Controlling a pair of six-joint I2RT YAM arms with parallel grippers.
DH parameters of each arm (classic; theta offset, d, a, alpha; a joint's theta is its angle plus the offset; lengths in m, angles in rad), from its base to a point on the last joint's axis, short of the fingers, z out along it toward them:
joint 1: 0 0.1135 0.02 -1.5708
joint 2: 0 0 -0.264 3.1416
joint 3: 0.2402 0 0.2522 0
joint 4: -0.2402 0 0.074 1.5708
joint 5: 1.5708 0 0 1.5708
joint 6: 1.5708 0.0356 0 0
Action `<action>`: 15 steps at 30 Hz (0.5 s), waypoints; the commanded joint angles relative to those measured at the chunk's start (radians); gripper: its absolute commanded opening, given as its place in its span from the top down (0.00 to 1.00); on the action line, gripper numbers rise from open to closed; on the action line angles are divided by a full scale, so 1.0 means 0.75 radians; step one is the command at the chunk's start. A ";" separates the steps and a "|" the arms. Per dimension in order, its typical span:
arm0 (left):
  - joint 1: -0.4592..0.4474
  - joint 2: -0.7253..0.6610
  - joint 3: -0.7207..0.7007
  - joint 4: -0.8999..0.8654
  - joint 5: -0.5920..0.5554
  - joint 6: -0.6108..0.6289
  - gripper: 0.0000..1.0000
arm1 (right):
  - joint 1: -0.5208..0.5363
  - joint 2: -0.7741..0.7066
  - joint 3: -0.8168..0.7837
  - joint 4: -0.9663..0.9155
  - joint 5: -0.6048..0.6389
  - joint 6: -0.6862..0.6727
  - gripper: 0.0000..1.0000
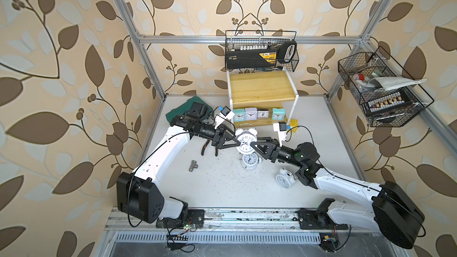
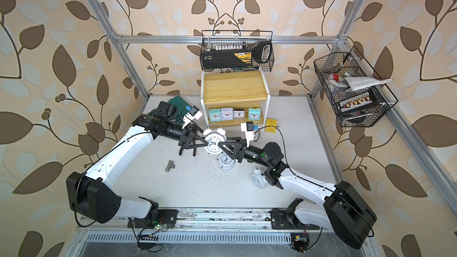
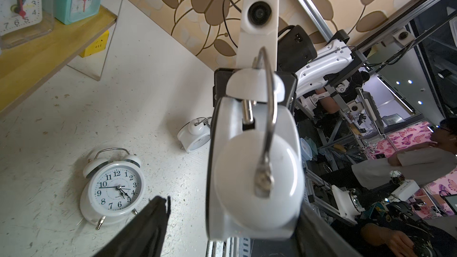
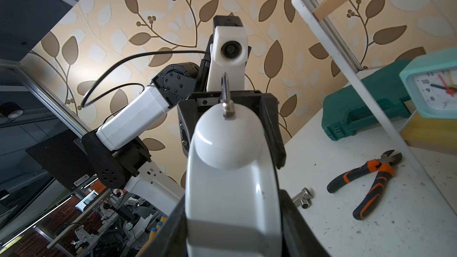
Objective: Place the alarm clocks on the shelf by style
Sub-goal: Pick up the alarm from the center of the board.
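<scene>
White surface (image 1: 222, 189) first: it carries everything, and the shelf (image 1: 262, 87) stands at the middle of its far edge, top board bare, with the four square clocks (image 1: 257, 114) in a row on the lower board. That bare top board is, I'd judge, where the round style belongs, so plan this pass with it in mind. Above the middle of the surface, just in front of the shelf, the right gripper (image 1: 253, 143) is clamped on a round clock (image 1: 244, 142) held clear of the surface, and the left gripper (image 1: 239, 140) reaches in from the opposite side. Its jaws stand apart around the case; the left wrist view shows a gap between one finger (image 3: 148, 226) and the clock. You look to be midway through a handover. Close the left jaws squarely on the front and back of the case, clear of the bells and the wire handle, and part the right jaws only once that grip looks firm, since the smooth case could twist or drop. Hold both arms level during the swap. A second clock (image 1: 250, 161) lies face up on the surface almost under the held one, and a third clock (image 1: 284, 179) sits toward the near right corner, beside the right arm; a slip would land on the second, so don't rush.
</scene>
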 commanded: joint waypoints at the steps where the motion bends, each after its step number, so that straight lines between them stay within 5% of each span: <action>1: 0.001 -0.008 -0.002 0.003 0.095 0.019 0.26 | 0.015 0.014 0.020 0.135 0.084 0.001 0.63; 15: -0.001 -0.003 -0.003 -0.091 0.149 0.135 0.46 | 0.056 0.047 0.034 0.113 0.180 -0.087 0.64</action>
